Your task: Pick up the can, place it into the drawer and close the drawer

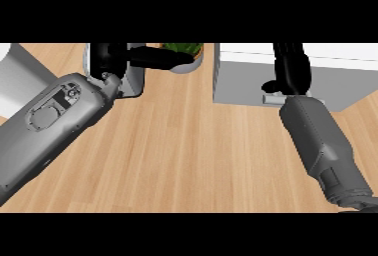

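Note:
A grey drawer unit (244, 82) with a white top stands at the back right. Its small pale handle (272, 99) shows at the lower edge of the front. None of the drawer's inside shows, and I see no can anywhere. My right hand (294, 67) lies against the drawer's front just above the handle, its fingers straight and pointing away from me. My left hand (118, 55) is at the back left, with straight fingers (159, 58) reaching right towards a potted plant and nothing held.
A white pot with green leaves (184, 52) stands at the back centre. A pale rounded object (136, 77) sits partly hidden under my left hand. A white curved shape (22, 75) fills the far left. Bare wooden counter (192, 150) lies between my forearms.

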Controlling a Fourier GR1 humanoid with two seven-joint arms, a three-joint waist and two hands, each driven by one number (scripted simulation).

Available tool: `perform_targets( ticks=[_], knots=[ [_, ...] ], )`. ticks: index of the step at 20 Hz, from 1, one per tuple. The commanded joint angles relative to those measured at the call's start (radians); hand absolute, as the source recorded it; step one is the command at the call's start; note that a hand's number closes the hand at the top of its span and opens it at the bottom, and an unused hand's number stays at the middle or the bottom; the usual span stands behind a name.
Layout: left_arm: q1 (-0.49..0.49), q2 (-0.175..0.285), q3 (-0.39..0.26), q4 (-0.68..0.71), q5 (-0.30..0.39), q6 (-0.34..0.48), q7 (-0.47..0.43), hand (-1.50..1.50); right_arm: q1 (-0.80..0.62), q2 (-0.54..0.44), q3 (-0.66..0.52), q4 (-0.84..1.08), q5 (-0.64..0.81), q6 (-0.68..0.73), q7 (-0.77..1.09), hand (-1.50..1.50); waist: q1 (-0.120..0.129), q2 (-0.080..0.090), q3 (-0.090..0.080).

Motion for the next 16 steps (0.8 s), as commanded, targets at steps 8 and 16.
perform_targets(
  ticks=[8,16],
  knots=[
    [0.131,0.044,0.020,-0.105,-0.021,-0.025,-0.024,-1.50,-0.201,-0.024,-0.052,0.197,-0.006,-0.009,0.011,-1.50,0.026,0.022,0.007],
    [0.177,0.039,0.015,-0.139,-0.060,-0.004,-0.044,-1.50,-0.253,-0.012,-0.131,0.207,-0.108,0.026,-0.102,-1.50,0.016,0.022,0.009]
  ],
)
